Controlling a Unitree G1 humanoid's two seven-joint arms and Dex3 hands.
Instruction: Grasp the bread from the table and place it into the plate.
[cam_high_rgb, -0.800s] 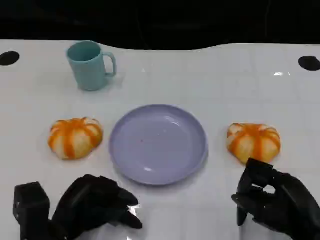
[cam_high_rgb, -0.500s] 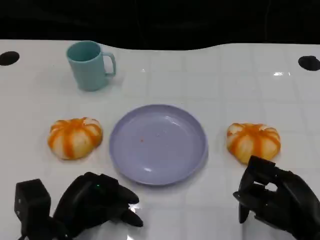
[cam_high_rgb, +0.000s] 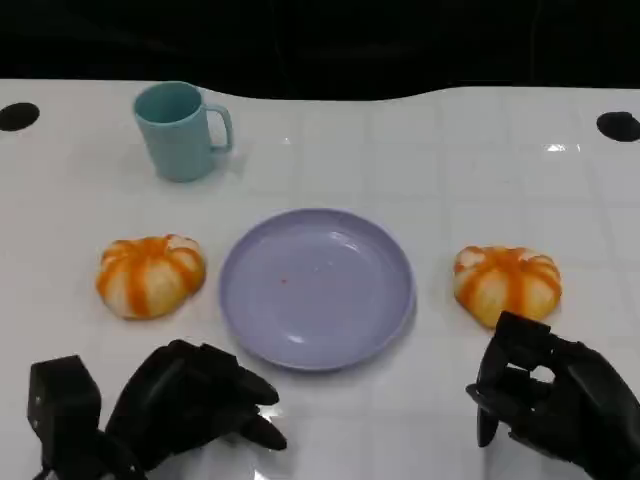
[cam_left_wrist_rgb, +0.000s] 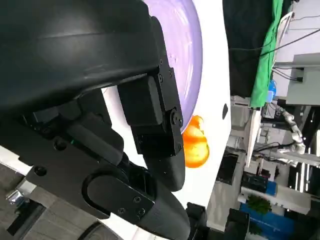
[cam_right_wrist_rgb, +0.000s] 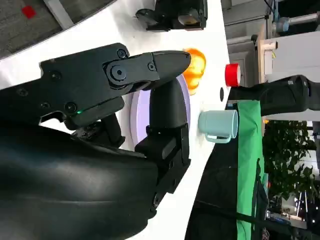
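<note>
In the head view the left hand (cam_high_rgb: 195, 405) hovers low over the white table (cam_high_rgb: 400, 160), its fingers (cam_high_rgb: 250, 392) curled loosely forward and apart, holding nothing and touching nothing. One bread roll (cam_high_rgb: 150, 275), orange-striped, lies on the table beyond those fingers, apart from them, just beside the rim of the lavender plate (cam_high_rgb: 316, 288). The right hand (cam_high_rgb: 555, 400) has its fingers (cam_high_rgb: 505, 365) bent inward with a gap between them, empty; a second bread roll (cam_high_rgb: 507, 283) sits just past the fingertips, very near, though contact cannot be told. The plate lies between the two rolls, with nothing on it, and a teal mug (cam_high_rgb: 182, 130) stands well beyond the left fingers. In the left wrist view the left hand's fingers reach out bare over the table, with the plate's edge beyond them and an orange roll further off. In the right wrist view the right hand's fingers are curled nearly shut and grasp nothing; past them show the plate, a roll and the mug.
</note>
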